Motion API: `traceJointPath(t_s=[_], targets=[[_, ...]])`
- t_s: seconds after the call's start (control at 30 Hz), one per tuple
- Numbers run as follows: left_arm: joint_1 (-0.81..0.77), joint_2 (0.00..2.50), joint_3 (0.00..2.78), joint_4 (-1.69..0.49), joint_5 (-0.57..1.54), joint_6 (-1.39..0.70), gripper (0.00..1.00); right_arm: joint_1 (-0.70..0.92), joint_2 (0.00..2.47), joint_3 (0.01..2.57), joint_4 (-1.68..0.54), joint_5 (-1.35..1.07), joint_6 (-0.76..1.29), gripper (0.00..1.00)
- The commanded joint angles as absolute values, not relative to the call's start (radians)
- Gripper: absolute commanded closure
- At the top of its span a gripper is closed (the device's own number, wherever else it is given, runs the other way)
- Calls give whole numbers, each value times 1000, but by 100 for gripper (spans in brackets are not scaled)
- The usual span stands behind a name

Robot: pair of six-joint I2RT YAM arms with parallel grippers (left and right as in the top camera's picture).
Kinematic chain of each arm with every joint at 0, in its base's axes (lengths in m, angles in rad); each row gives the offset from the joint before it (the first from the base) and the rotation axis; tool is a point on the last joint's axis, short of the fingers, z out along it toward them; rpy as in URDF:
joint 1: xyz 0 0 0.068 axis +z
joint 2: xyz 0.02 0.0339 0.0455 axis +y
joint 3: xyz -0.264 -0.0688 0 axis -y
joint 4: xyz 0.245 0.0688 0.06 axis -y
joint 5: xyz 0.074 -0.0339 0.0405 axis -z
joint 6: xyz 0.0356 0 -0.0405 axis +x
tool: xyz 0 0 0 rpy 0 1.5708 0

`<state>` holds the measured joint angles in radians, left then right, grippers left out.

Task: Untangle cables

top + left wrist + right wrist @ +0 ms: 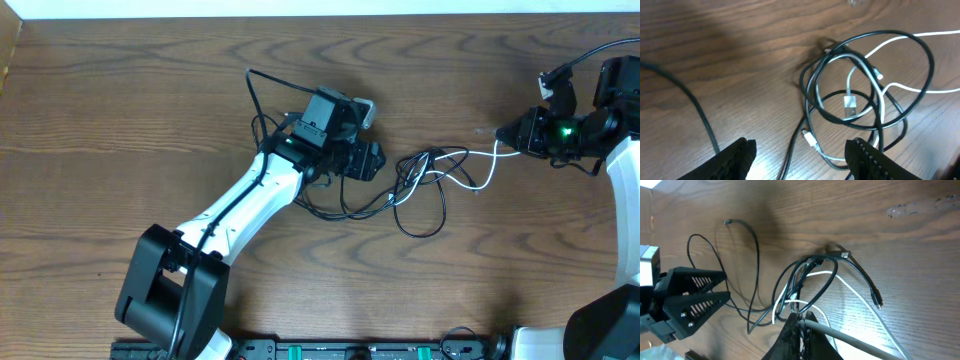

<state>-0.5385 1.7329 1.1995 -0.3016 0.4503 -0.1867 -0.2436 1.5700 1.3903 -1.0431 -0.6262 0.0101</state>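
Now, your left arm point(245, 195) stretches diagonally from the near-left corner across the counter point(120, 120), with its wrist tipped down. The left claw point(366, 160) hovers just left of the tangle, jaws standing apart and holding nothing. In the left wrist view the knot lies ahead of the right-hand one of its dark ribbed fingers point(735, 160).

Your right arm point(600, 110) sits at the far right edge and points left. The right claw point(520, 135) is pinched tight on the white cable point(487, 175), which runs from the claw in a loose bend back into the knot.

The cables point(430, 180) lie mid-counter between the two claws. The black cables point(425, 215) form several overlapping round loops, and the white one threads through them. One thin black strand point(252, 95) loops away behind the left wrist, its end lying free.

The white cable's flat silver plug point(850, 106) rests inside the loops. A small black plug point(876, 300) lies out to one side. The cords are thin, smooth and glossy, and the counter is dark brown wood grain.
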Motion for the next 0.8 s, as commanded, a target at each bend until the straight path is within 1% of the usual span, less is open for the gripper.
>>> traceJointPath(t_s=[0.0,0.43,0.77], targets=[[-570,1745,1214,-287,463,-193,37,-243,1573,1394,-1045,-599,-9,99],[-685,1756,1214,-125,460,-193,37,-243,1573,1394,-1057,-585,-9,99],[-773,1870,1214,105,459,-197,37,-243,1573,1394,-1060,-585,-9,99]])
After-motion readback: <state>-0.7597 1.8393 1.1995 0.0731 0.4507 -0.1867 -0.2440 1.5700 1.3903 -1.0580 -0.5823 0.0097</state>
